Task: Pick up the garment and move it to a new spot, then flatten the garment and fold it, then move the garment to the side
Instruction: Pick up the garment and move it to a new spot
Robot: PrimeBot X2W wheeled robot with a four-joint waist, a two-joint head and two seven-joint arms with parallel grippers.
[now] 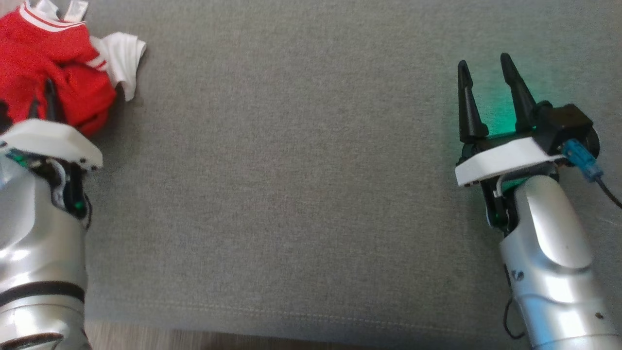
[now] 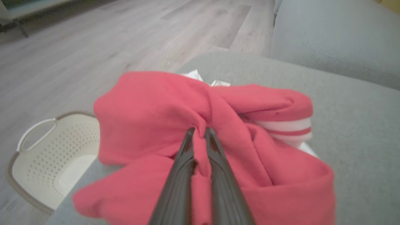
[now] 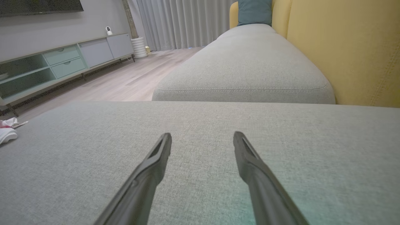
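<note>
The garment (image 1: 46, 58) is a crumpled red top with white striped trim, bunched at the far left corner of the grey cushion (image 1: 301, 184). My left gripper (image 1: 43, 99) reaches into it. In the left wrist view the two dark fingers pinch a fold of the red garment (image 2: 150, 112), so the left gripper (image 2: 199, 129) is shut on the cloth. My right gripper (image 1: 484, 65) hovers over bare cushion at the right, open and holding nothing. The right wrist view shows the right gripper (image 3: 202, 137) with its fingers spread wide over the grey fabric, and a bit of the garment (image 3: 7, 130) at the far left edge.
A cream perforated basket (image 2: 37, 156) stands on the wooden floor (image 2: 93, 47) beside the cushion's left end. A second grey cushion (image 3: 247, 68) and a yellow backrest (image 3: 350, 47) lie beyond the right gripper. The cushion's near edge (image 1: 291, 316) runs along the bottom of the head view.
</note>
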